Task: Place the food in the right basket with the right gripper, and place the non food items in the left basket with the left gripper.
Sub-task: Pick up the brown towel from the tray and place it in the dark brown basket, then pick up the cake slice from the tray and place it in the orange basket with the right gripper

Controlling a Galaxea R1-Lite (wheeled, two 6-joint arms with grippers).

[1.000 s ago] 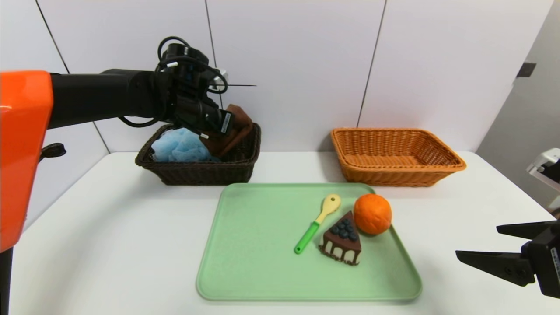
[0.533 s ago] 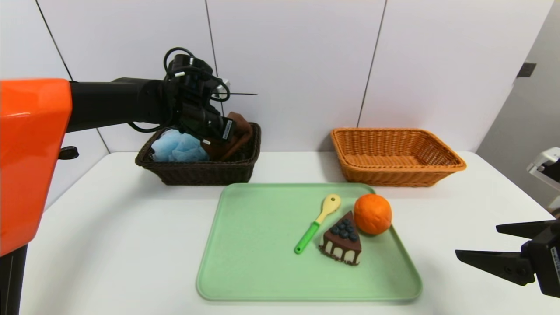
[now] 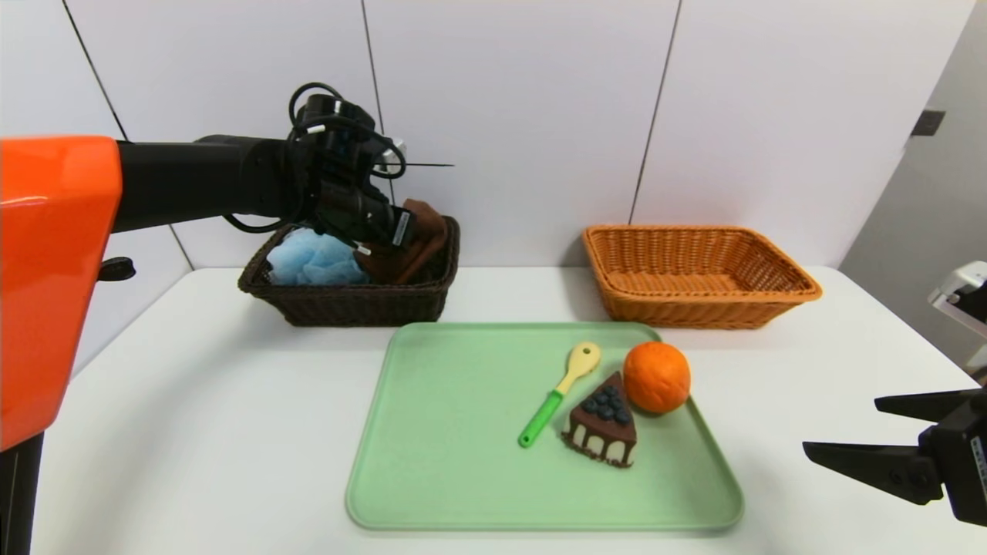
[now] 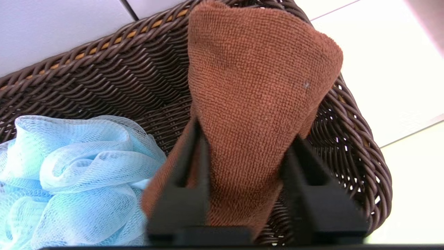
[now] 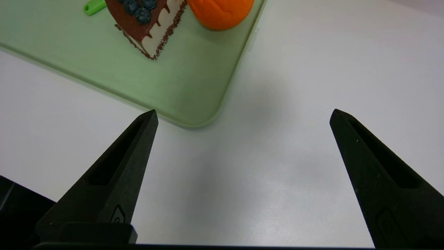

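left gripper (image 4: 247,128) over dark basket (image 3: 347,307) – jaws spread round towel (image 4: 256,69); right gripper (image 3: 840,423) well right of basket – jaws wide; let towel drop, lift straight up

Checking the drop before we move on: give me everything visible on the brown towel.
The brown towel looks like soft, nubby cloth, rumpled in loose folds, with a small pale speck on one face. It sits in the dark brown basket, bunched up at the end nearer the right basket, beside the blue bath puff. One part rises above the back rim. The left gripper is open around it; whether either finger still touches it, I cannot tell.
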